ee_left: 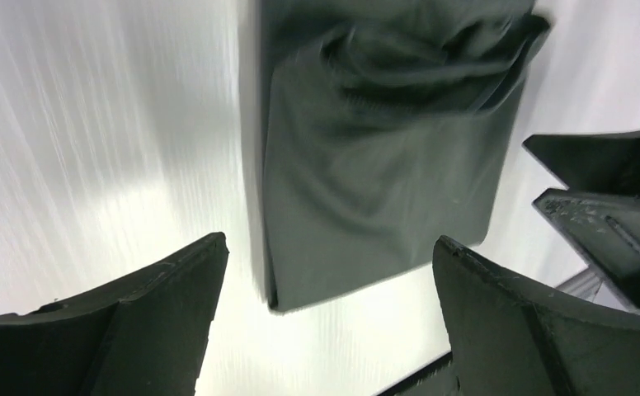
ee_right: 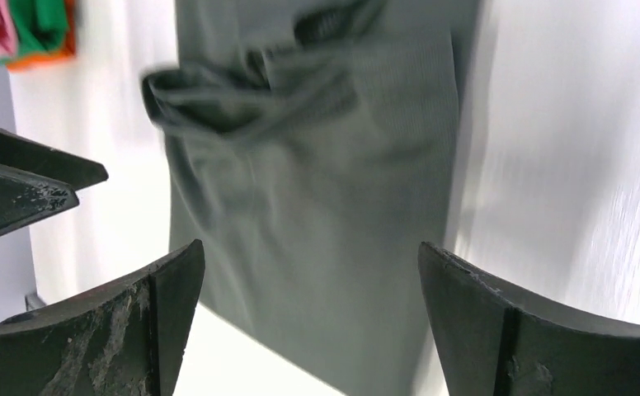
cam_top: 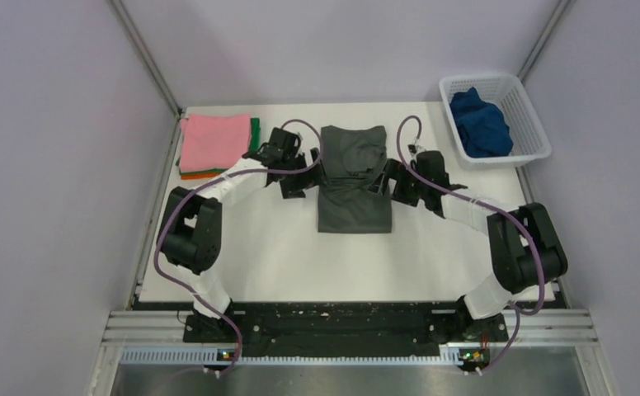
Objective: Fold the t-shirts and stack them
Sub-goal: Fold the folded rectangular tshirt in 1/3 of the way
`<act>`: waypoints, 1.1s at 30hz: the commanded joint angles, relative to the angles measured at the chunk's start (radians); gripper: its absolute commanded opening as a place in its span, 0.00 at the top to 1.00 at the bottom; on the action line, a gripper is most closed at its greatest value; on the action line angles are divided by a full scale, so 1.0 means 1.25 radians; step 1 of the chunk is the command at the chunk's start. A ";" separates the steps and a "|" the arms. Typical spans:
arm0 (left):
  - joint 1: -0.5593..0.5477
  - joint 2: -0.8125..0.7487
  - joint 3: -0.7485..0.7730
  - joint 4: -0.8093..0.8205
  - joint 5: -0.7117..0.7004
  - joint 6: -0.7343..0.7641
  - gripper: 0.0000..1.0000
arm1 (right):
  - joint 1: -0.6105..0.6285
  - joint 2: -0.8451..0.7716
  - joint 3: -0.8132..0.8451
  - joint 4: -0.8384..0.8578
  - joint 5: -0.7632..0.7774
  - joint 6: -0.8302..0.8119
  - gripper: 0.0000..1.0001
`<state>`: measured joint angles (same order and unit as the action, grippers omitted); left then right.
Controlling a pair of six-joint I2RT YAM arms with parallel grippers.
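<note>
Grey tee point(cam_top: 354, 177) lies in the middle of the table point(cam_top: 259, 247). It's a narrow strip w/ sides folded in. A rumpled ridge of cloth is bunched across it towards the far half; near half lies flat.

L tool point(ee_left: 329, 243) is at its left flank, R tool point(ee_right: 308, 247) at its right. Both are spread wide w/ nothing in either. No tip touches the cloth.

Handling (my read):
- Thin soft knit, light, no stiffness.
- Will sag and drag, and layers will slide if pulled from one side only.
- Best hold prob. a pinch through all layers at an edge corner, one tool per side, lifted together.
- Ridge likely needs flattening first or the fold comes out lumpy.

Stack, far-left corner:
- Pink tee point(cam_top: 214, 142) on top.
- Green tee point(cam_top: 255, 132) shows only as an edge on the side nearer the grey tee.
- Orange tee point(cam_top: 201, 174) shows as a sliver along the near edge.
- Looks square enough.

Containers: white mesh basket point(cam_top: 498, 82), far-right corner, holds the blue tee point(cam_top: 480, 124), crumpled and unfolded. Nothing else seen in it.

Progress guess: three stacked, grey part-folded, blue not yet begun.
</note>
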<state>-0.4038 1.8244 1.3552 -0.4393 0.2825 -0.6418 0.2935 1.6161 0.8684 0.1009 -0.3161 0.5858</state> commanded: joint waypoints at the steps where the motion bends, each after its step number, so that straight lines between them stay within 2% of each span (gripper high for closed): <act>1: -0.032 -0.077 -0.146 0.068 0.049 -0.038 0.01 | 0.000 -0.095 -0.073 0.048 -0.058 0.000 0.01; 5: -0.079 -0.116 -0.245 0.112 0.045 -0.077 0.01 | 0.029 -0.130 -0.102 0.042 -0.060 0.002 0.01; 9: -0.094 -0.114 -0.294 0.113 0.007 -0.105 0.01 | 0.035 -0.114 -0.096 0.103 -0.098 0.004 0.01; 13: -0.096 -0.095 -0.320 0.132 0.021 -0.122 0.02 | 0.049 -0.003 -0.033 0.174 -0.226 0.028 0.01; 18: -0.099 -0.074 -0.324 0.137 0.022 -0.131 0.03 | 0.077 0.141 0.102 0.223 -0.265 0.055 0.01; 21: -0.100 -0.065 -0.323 0.133 0.019 -0.132 0.04 | 0.071 0.220 0.178 0.265 -0.231 0.093 0.01; 26: -0.100 -0.050 -0.317 0.120 0.001 -0.129 0.07 | 0.052 0.324 0.281 0.248 -0.156 0.127 0.01; 30: -0.100 -0.038 -0.302 0.111 -0.011 -0.123 0.13 | 0.042 0.292 0.251 0.241 -0.159 0.125 0.01; 33: -0.100 -0.023 -0.291 0.108 -0.010 -0.120 0.25 | 0.039 0.191 0.192 0.222 -0.129 0.087 0.01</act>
<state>-0.5255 1.7321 0.9874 -0.2810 0.3313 -0.8135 0.3519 2.0083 1.1629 0.3672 -0.5228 0.7345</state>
